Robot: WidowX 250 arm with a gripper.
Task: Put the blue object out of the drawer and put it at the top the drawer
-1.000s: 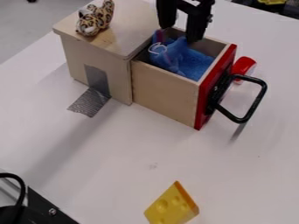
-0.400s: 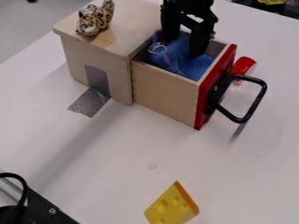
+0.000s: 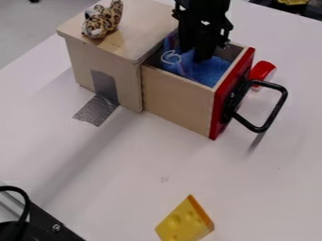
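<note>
Gripper (image 3: 192,55) pointing down into the open drawer (image 3: 179,100).

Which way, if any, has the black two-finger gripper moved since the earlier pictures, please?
Yes: the gripper has moved down, deeper into the open light-wood drawer with the red front.

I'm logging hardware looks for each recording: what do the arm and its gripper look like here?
The gripper is black all over, blocky and angular, with small knobbly bits jutting from its side and a small light spot near its middle. The bit of arm above it is black too. I can't make out any cable or marking on either.
</note>
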